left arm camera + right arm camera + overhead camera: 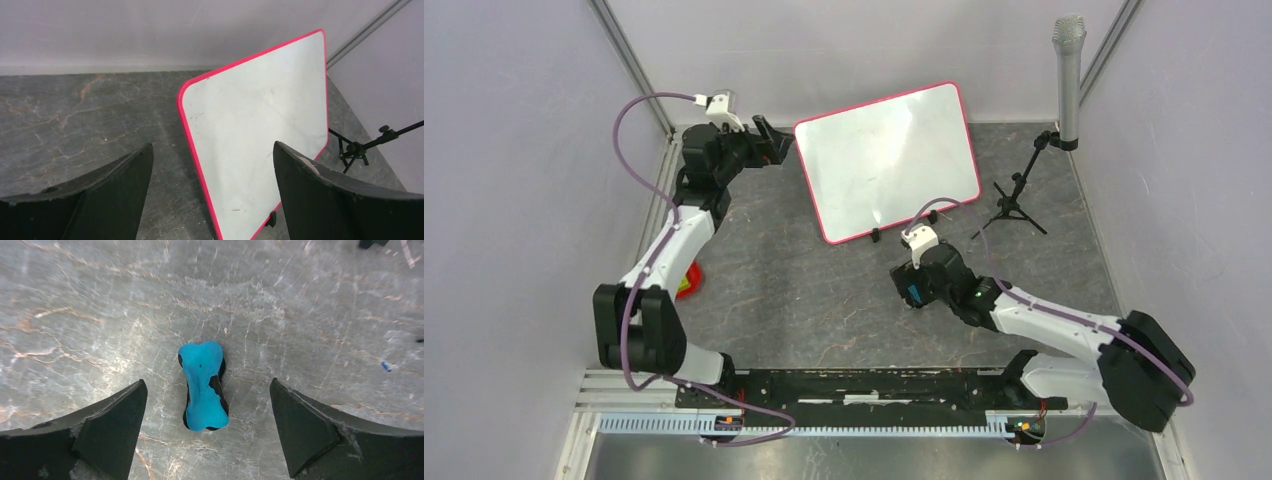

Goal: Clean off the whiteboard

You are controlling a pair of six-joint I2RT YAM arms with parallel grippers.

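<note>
The whiteboard (884, 160) stands tilted at the back of the table on small black feet, its pink-red frame around a white face with only faint marks. In the left wrist view the whiteboard (260, 125) is ahead, its left edge between the jaws. My left gripper (771, 140) is open and empty, just left of the board's upper left corner; in its own view the left gripper (212, 146) stands apart from the board. My right gripper (208, 382) is open, pointing down over the blue-and-black eraser (202, 390), which lies on the table between the jaws, untouched. The right gripper (911, 290) is in front of the board.
A microphone (1069, 70) on a small black tripod (1014, 205) stands right of the board. A red and yellow object (689, 282) lies by the left arm. Grey walls close in the left, back and right; a metal rail (824, 420) runs along the near edge.
</note>
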